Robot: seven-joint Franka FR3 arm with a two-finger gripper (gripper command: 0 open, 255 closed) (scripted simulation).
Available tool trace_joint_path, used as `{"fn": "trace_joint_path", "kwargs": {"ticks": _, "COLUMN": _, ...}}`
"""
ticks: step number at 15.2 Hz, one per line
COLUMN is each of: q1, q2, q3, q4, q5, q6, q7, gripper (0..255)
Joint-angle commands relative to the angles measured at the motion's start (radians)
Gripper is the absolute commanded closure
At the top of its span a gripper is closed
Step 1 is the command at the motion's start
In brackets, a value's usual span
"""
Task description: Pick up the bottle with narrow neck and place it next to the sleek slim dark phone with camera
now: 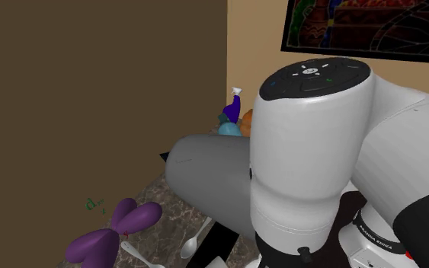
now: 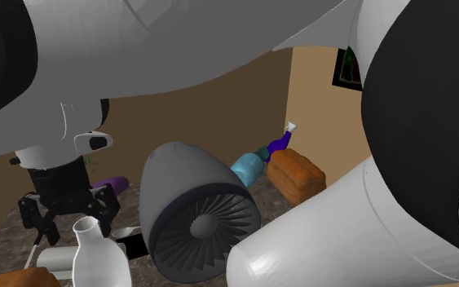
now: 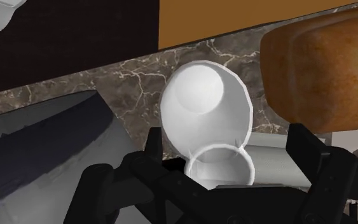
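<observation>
- A dark marbled counter [image 3: 139,79] runs along brown and tan walls.
- The white narrow-necked bottle [image 2: 94,254] stands upright on it at the second exterior view's lower left, just below the gripper [image 2: 68,218].
- The 2 fingers [image 3: 153,147] are spread, 1 on each side of the bottle's neck, touching neither side.
- A flat black phone [image 2: 131,242] lies just right of the bottle, before a grey jet-engine model [image 2: 195,214].
- Farther right sit a brown bread loaf [image 2: 297,173], a blue bottle [image 2: 248,167] and a purple spray bottle [image 2: 281,143].
</observation>
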Motion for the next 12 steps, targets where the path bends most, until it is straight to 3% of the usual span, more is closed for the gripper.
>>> {"fn": "trace_joint_path", "kwargs": {"ticks": 1, "q1": -0.002, "q2": -0.006, "q3": -0.014, "q4": 0.029, "q5": -0.008, "q6": -0.035, "q7": 0.002, "gripper": 0}}
{"fn": "trace_joint_path", "kwargs": {"ticks": 4, "q1": -0.007, "q2": -0.018, "q3": -0.049, "q4": 0.109, "q5": -0.031, "q6": -0.129, "q7": 0.007, "gripper": 0}}
{"fn": "trace_joint_path", "kwargs": {"ticks": 12, "q1": -0.007, "q2": -0.018, "q3": -0.049, "q4": 0.109, "q5": -0.031, "q6": -0.129, "q7": 0.007, "gripper": 0}}
